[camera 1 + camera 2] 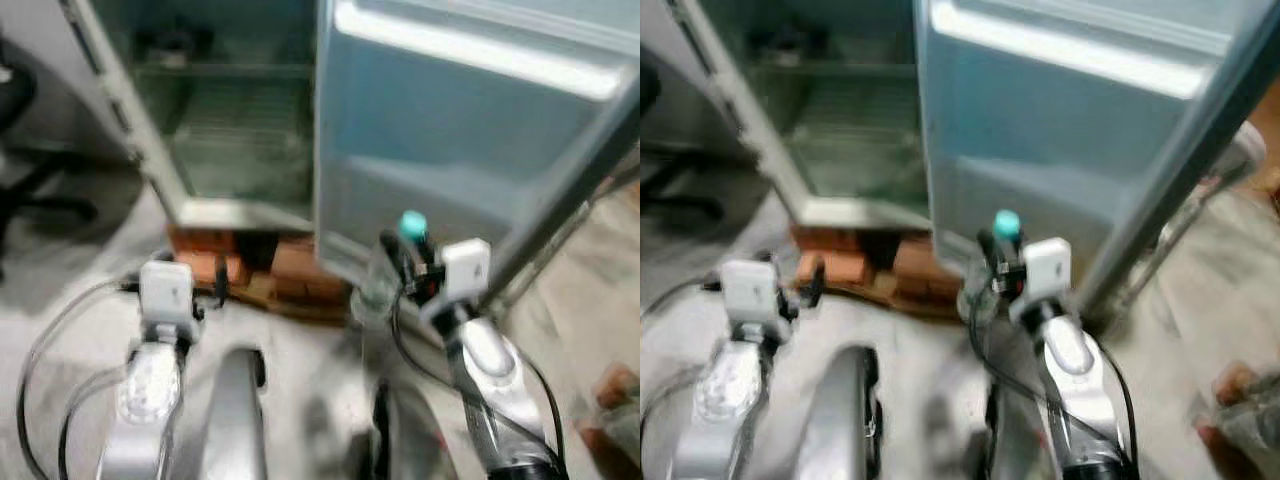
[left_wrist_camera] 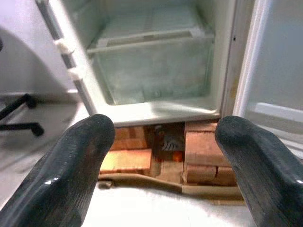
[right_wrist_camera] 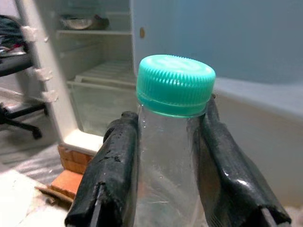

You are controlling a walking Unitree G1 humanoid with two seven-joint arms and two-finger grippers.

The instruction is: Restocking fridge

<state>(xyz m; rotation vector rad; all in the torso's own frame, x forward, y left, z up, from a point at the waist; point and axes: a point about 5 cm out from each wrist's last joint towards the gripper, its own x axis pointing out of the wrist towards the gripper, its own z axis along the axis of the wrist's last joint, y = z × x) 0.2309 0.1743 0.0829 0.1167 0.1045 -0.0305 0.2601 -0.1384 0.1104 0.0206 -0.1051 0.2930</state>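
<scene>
— What did the right gripper (image 3: 165,161) have hold of?

— A clear bottle (image 3: 163,175) with a teal cap (image 3: 175,84). Its two black fingers (image 3: 111,170) were closed against the bottle's sides just under the cap, and the bottle stood upright between them. The gripper held it in front of the fridge (image 1: 240,130), low down near the bottom edge of the open door (image 1: 450,130).

— And the left gripper (image 2: 163,156)?

— It held nothing. Its fingers (image 2: 75,165) were spread wide apart and pointed at the foot of the fridge, below the clear drawer (image 2: 151,71) at the bottom of the compartment.

— How did the fridge itself stand?

— The door was swung open toward the robot's right side, a pale shelf rail (image 1: 480,55) running across its inner face. Inside, a wire shelf (image 3: 106,71) lay above the drawer, and higher up a dark dish (image 3: 83,21) sat on another shelf. The fridge rested on bricks (image 2: 201,151), with a strip of cardboard (image 2: 142,182) lying on the floor in front of them.

— Anything beside the fridge?

— The dark legs of an office chair (image 1: 40,195) stood to the left of it, on the pale floor (image 1: 80,260).
</scene>
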